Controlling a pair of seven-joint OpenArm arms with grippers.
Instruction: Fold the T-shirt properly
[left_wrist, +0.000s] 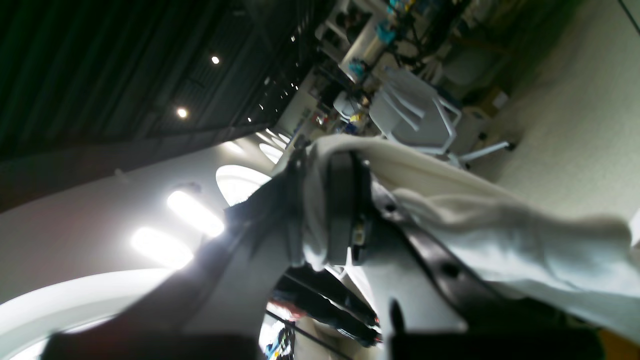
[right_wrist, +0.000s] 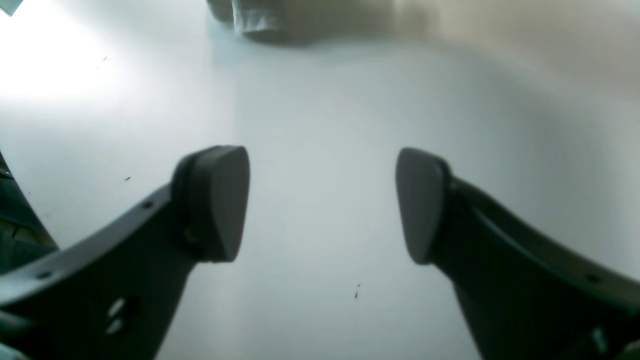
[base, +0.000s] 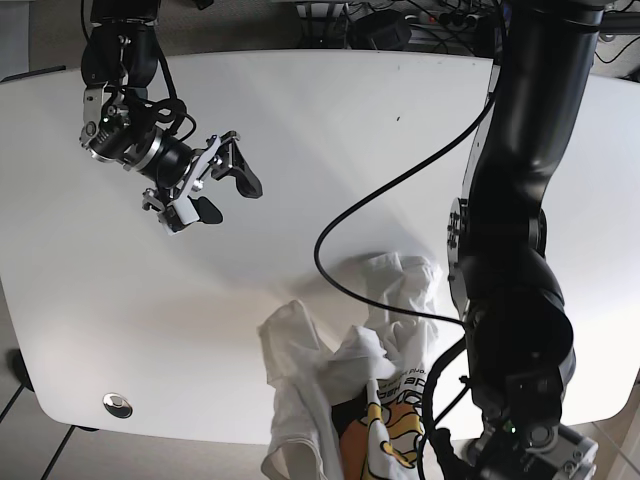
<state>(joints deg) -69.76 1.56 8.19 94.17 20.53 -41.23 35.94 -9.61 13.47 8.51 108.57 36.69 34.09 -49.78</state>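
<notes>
Your left gripper (left_wrist: 325, 210) is clamping a fold of the white T-shirt (left_wrist: 475, 220), with cloth bunched between the dark pads and trailing away from them; its wrist view is tilted up toward the ceiling lights and a white chair (left_wrist: 420, 120). In the base view that gripper's fingers are out of the picture, past its bottom edge, with the big black arm (base: 520, 200) standing just beside the T-shirt (base: 350, 390). The garment is hanging crumpled from your left gripper, high above the white tabletop (base: 330, 140), its yellow print showing and part of it reaching past the bottom of the picture. Your right gripper (base: 215, 185) is hanging with its jaws spread wide and nothing between them, well apart from the T-shirt, over bare tabletop (right_wrist: 320, 125). A black cable (base: 370, 210) is looping just above the T-shirt.
</notes>
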